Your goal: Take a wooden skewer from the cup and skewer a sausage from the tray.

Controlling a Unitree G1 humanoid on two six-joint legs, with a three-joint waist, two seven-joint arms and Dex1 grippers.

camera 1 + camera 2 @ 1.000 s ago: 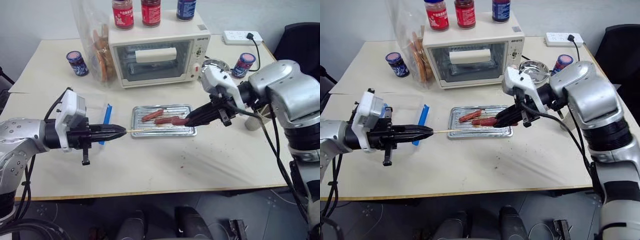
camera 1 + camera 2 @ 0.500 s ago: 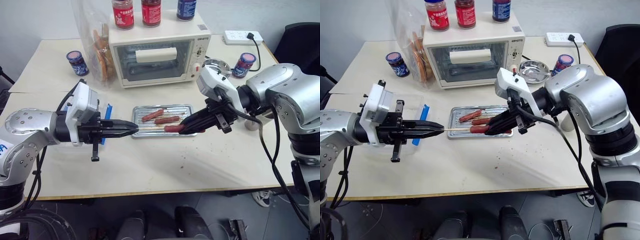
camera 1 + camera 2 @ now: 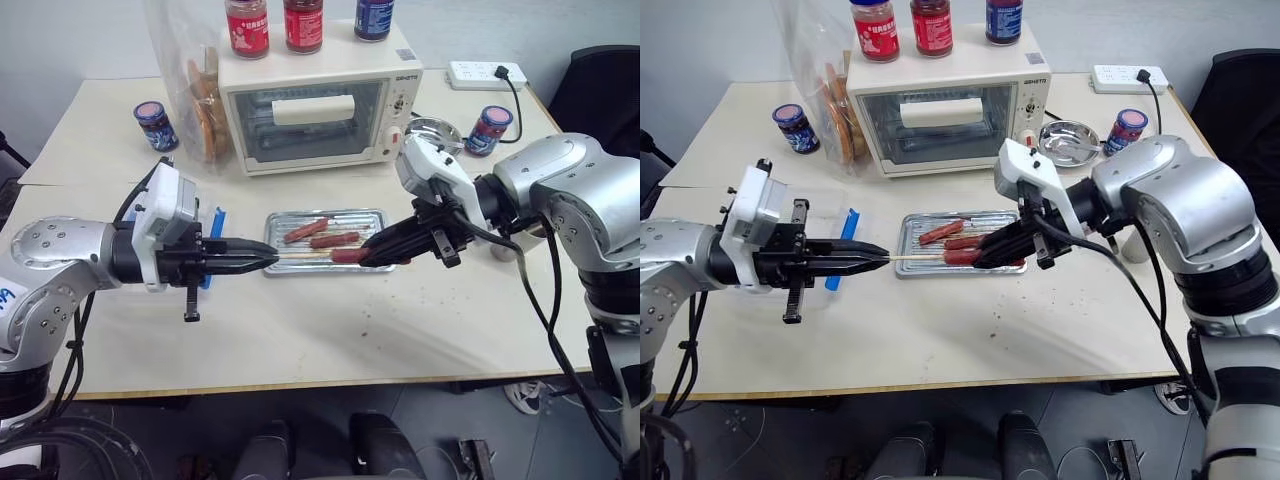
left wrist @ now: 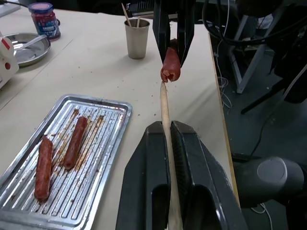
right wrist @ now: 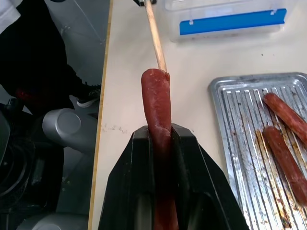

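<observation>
My left gripper point(image 3: 270, 253) is shut on a wooden skewer point(image 4: 165, 110) that points right, level over the table. My right gripper point(image 3: 372, 252) is shut on a red sausage point(image 5: 156, 96), held in front of the silver tray point(image 4: 103, 108) and pointing left. The skewer's tip meets the sausage's free end point(image 4: 171, 67); how deep it sits I cannot tell. Two more sausages point(image 3: 322, 235) lie on the tray's ridged floor. The grey cup point(image 4: 136, 40) with more skewers stands on the table behind the right arm.
A toaster oven point(image 3: 315, 110) with jars on top stands behind the tray. Beside it are a bag of biscuits point(image 3: 200, 100), two blue jars point(image 3: 155, 125) point(image 3: 487, 130) and a steel dish point(image 3: 432, 128). A clear box with a blue clip point(image 5: 225, 19) lies under the left arm.
A second ago a gap lay between the skewer's tip and the sausage. Both grippers have since drawn together, and the tip meets the sausage. Little differs from half a second ago.
</observation>
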